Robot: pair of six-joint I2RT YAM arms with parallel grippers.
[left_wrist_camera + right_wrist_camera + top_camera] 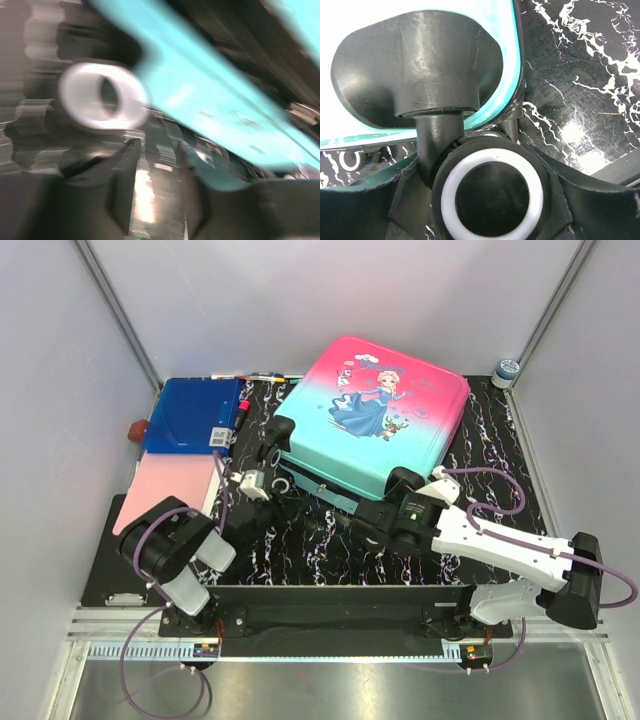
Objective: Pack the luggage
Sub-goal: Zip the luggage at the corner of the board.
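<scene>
Luggage (380,425), wheel (492,192) in R gripper (486,186)

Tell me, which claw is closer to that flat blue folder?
Left. The left gripper sits just past the near right corner of the blue folder, at one wheel of the suitcase. The right gripper is around its other near wheel, well off to the right.

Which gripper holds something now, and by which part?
The right gripper clasps the luggage by one black wheel; the left gripper, open, holds nothing.
</scene>
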